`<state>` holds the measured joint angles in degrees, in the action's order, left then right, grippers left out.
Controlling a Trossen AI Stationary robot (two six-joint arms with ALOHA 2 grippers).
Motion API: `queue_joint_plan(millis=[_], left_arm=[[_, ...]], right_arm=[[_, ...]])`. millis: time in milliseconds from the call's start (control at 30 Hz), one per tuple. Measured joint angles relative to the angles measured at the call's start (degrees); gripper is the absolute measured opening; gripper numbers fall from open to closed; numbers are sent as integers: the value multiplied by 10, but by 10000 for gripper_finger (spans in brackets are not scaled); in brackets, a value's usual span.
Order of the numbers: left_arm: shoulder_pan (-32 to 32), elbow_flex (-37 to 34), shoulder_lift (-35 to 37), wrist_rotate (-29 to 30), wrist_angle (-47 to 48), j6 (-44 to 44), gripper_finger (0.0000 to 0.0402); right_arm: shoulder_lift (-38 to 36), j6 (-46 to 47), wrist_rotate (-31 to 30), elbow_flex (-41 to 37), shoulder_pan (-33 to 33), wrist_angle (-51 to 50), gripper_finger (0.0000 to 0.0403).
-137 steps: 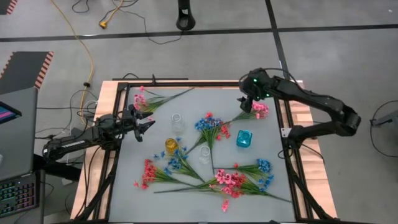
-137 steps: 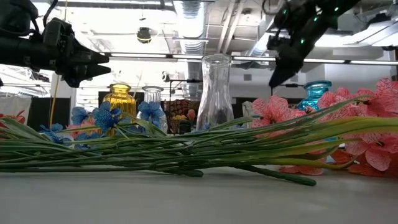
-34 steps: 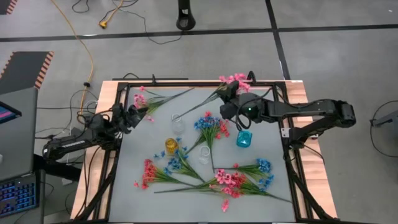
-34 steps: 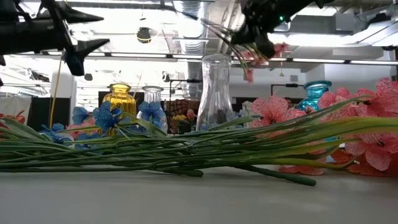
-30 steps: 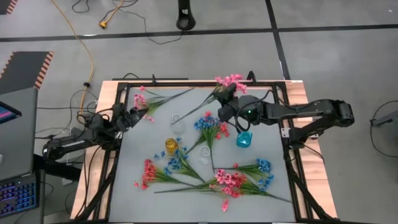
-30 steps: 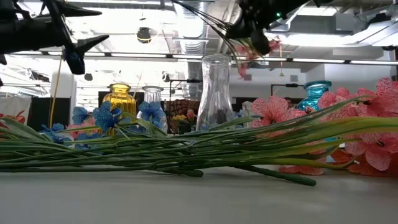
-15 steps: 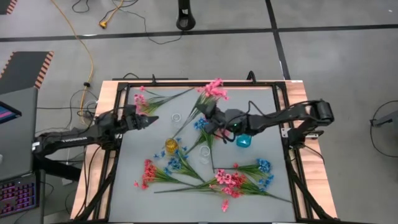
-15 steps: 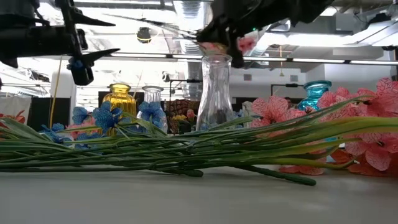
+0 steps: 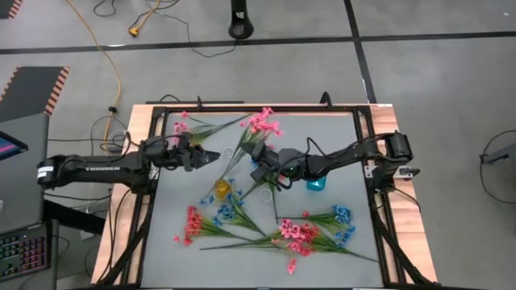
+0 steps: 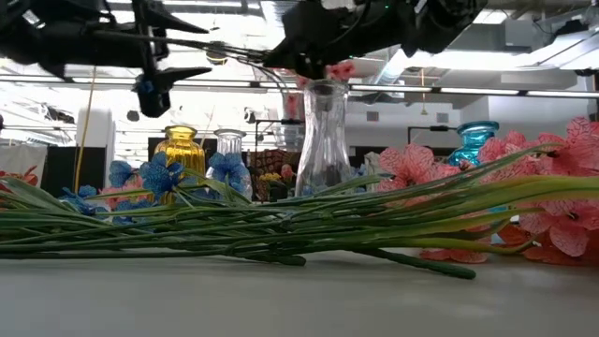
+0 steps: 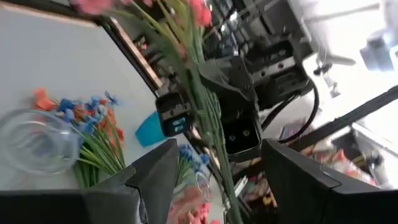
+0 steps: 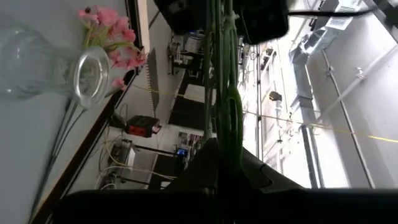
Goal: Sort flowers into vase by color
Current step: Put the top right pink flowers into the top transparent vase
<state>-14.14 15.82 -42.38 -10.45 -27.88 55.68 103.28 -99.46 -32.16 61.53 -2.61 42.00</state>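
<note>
Over the table's middle we carried the pink spray point(image 9: 260, 123) leftward from the far right corner, right gripper point(image 9: 265, 156) pinching its stem near the clear vase point(image 9: 230, 153); left gripper point(image 9: 211, 157), spread, closed in.

We see a pale grey worktop point(image 9: 185, 201) edged by a black frame point(image 9: 242, 111) and light wood point(image 9: 137, 121). At centre, a pink flower spray point(image 9: 262, 123) on green stems stands out. Left of centre sits an amber-yellow vase point(image 9: 222, 188); right of centre, a teal vase point(image 9: 315, 183). Blue blossoms point(image 9: 343, 214) lie at lower right, coral-red ones point(image 9: 192, 221) at lower left, and pink ones point(image 9: 297, 235) lie at bottom centre. At upper left, a yellow cable point(image 9: 105, 56) crosses the grey floor point(image 9: 419, 72). Both arms are dark.
</note>
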Motion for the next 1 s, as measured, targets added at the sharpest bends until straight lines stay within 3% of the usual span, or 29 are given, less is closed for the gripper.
queue_joint_plan(millis=[600,800,1000], left_arm=[[0,155,-211,-128,2,-50,212],[0,169,-241,-133,2,-50,164],[-1,170,-243,-128,1,-55,77]], right_arm=[[2,0,12,19,-11,1,43],[2,0,12,19,-12,1,43],[2,0,12,19,-11,1,43]])
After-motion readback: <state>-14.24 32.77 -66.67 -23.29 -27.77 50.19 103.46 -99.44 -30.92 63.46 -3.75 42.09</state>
